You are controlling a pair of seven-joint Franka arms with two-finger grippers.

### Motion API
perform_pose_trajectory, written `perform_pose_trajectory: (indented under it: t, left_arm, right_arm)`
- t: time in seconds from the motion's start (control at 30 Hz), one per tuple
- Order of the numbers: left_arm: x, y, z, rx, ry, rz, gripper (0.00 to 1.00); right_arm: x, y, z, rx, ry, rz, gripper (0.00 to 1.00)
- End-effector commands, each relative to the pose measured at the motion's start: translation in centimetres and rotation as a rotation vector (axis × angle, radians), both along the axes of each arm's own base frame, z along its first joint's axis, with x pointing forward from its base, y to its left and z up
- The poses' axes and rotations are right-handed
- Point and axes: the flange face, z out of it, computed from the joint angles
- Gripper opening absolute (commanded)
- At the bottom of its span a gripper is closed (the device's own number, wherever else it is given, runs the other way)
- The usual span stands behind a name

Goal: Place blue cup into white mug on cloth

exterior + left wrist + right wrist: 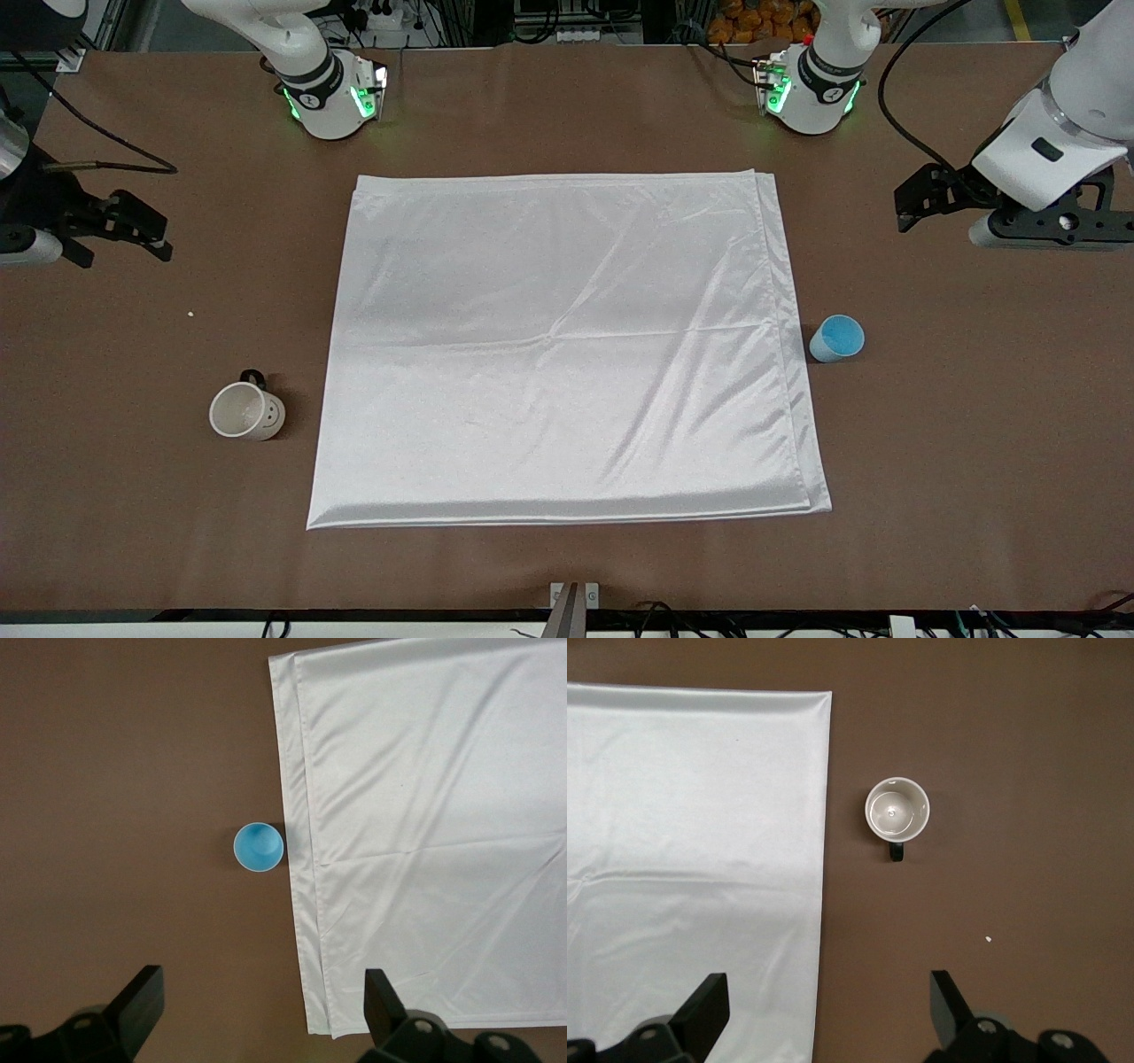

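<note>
The white cloth [567, 346] lies flat in the middle of the table, folded double with creases. The blue cup [836, 338] stands upright on the bare table, just off the cloth's edge at the left arm's end. The white mug [247, 412] with its black handle stands upright on the table off the cloth's edge at the right arm's end. My left gripper [912, 206] is open and empty, up over the table. In the left wrist view the gripper [264, 1001] looks down on the cup [258, 847] and the cloth [425, 815]. My right gripper [124, 239] is open and empty; in the right wrist view it [829, 1001] sees the mug [897, 810] and the cloth [691, 859].
The brown table [567, 115] carries the two arm bases [332, 97] [811, 89] along its edge farthest from the front camera. A tiny white crumb [190, 313] lies near the mug. A metal bracket [574, 602] sits at the table's nearest edge.
</note>
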Motion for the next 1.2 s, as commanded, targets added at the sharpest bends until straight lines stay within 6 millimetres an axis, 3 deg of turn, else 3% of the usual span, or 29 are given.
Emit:
perform_pose_trajectory:
  t: [0.0,0.53,0.83,0.93,1.17]
  left_arm:
    - [-0.1,0.2,0.3,-0.011,0.007,0.007,1.00]
    - [0.0,-0.2,0.0,-0.011,0.012,0.005,1.00]
    - [0.0,0.2,0.1,-0.019,0.012,0.008,1.00]
    - [0.2,-0.2,-0.3,-0.011,0.018,0.005,1.00]
    - [0.5,-0.2,-1.6,-0.019,0.037,0.006,1.00]
  right_arm:
    - [-0.3,-0.3,0.5,-0.004,0.016,-0.002,1.00]
    - [-0.6,-0.5,-0.2,-0.005,0.066,0.002,1.00]
    - [1.6,-0.9,-5.0,-0.013,0.150,-0.008,1.00]
    - [1.6,-1.3,-5.7,-0.011,0.166,-0.011,1.00]
    - [0.8,-1.4,-9.6,-0.012,0.233,-0.015,1.00]
